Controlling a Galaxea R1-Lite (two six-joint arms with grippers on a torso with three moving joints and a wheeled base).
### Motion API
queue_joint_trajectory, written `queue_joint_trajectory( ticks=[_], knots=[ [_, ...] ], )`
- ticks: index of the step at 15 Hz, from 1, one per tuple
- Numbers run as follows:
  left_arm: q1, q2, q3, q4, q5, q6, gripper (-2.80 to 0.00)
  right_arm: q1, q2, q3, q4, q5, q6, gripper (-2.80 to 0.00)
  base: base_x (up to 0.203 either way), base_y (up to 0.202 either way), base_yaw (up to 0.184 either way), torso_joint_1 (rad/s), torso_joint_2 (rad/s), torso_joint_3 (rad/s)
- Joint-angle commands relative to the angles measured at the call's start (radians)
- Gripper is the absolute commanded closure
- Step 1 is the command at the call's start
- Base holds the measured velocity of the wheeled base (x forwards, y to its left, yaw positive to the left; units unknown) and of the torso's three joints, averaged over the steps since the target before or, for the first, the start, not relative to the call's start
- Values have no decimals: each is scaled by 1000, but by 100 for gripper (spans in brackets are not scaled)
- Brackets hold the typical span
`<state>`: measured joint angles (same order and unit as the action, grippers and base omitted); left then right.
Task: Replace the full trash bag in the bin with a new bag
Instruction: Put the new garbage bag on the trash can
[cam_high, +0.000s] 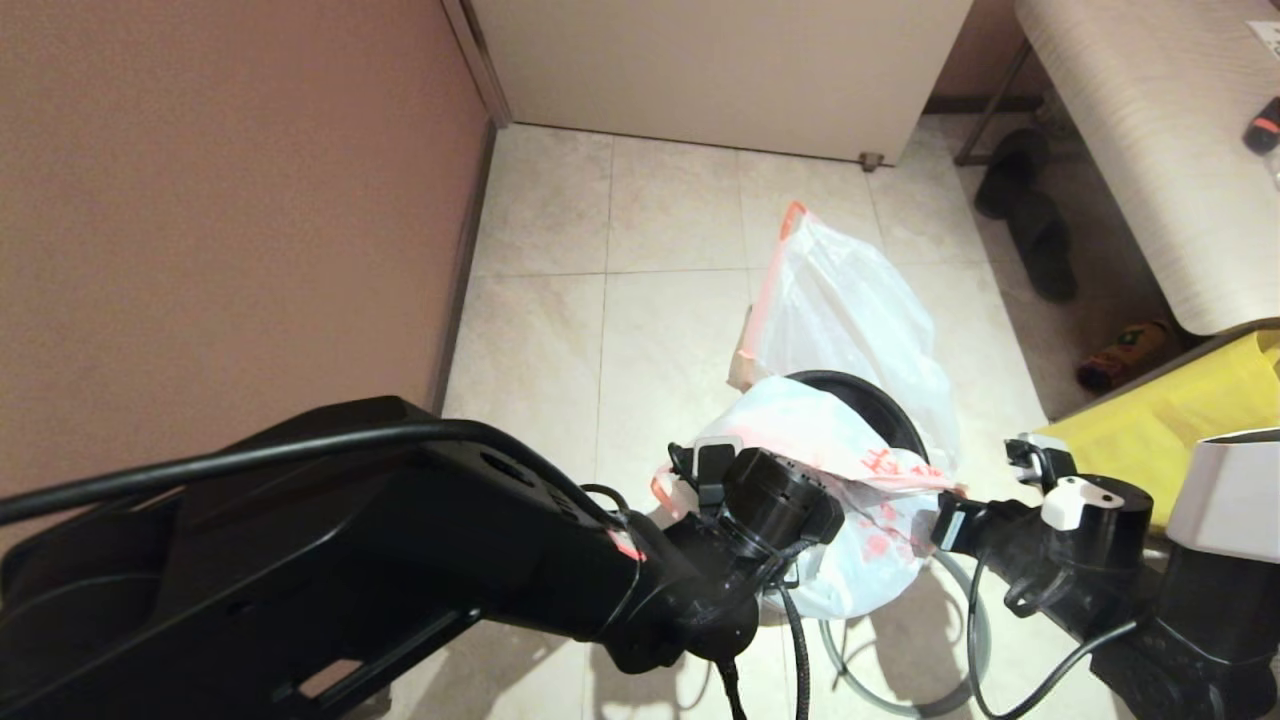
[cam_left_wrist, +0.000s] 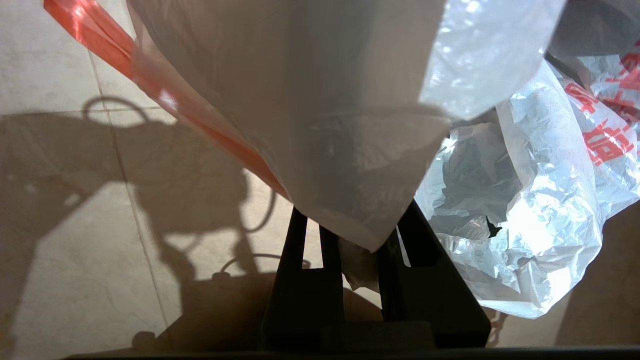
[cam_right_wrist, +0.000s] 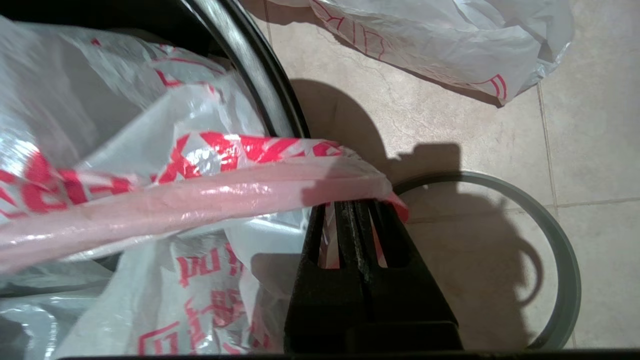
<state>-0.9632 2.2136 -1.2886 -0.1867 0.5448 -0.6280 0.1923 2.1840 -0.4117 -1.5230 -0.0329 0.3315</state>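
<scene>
1. The new bag (cam_high: 850, 500) carries orange-red printed characters and line drawing on thin white film; the characters are too crumpled to read
2. The bin (cam_high: 880, 400) serves as landmark: only an arc of its glossy black rim shows in the head view, since the new bag is draped over its mouth and down its near side
3. The full trash bag (cam_high: 850, 310) stands on the floor (cam_high: 560, 330) just behind the bin, touching it, bulky and translucent white with a pink-orange hem (cam_high: 775, 270) running up its left edge
4. The grey hoop (cam_right_wrist: 560, 250) lies flat on the floor beside the bin, on the robot's side, apart from the bin's rim
5. The left claw (cam_left_wrist: 357, 240) is at the bin's left side, narrowly closed on a fold of white bag film; its pink-orange hem trails away beside it
6. The right claw (cam_right_wrist: 352, 212) is at the bin's right side, clamped tight on the new bag's pink hem band (cam_right_wrist: 200, 200), which stretches taut across the bin's rim
7. Left of the bin, bare tile runs open to the wall (cam_high: 220, 220); right of the bin a yellow fabric bag (cam_high: 1170, 420) and a counter (cam_high: 1150, 130) crowd in, with dark slippers (cam_high: 1030, 220) on the floor beneath
</scene>
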Motion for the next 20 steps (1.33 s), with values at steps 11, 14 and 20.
queue_joint_trajectory(
  ticks=[11, 14, 20],
  knots=[
    [55, 59, 74, -102, 7, 16, 0, -13, -42, 24, -47, 14, 2, 0, 0, 0, 0, 0, 0, 0],
    [64, 68, 74, -116, 5, 14, 0, -4, -88, 64, -47, 39, 3, 0, 0, 0, 0, 0, 0, 0],
    [66, 75, 74, -135, 6, 16, 0, -2, -202, 175, -46, 211, -14, 0, 0, 0, 0, 0, 0, 0]
  ],
)
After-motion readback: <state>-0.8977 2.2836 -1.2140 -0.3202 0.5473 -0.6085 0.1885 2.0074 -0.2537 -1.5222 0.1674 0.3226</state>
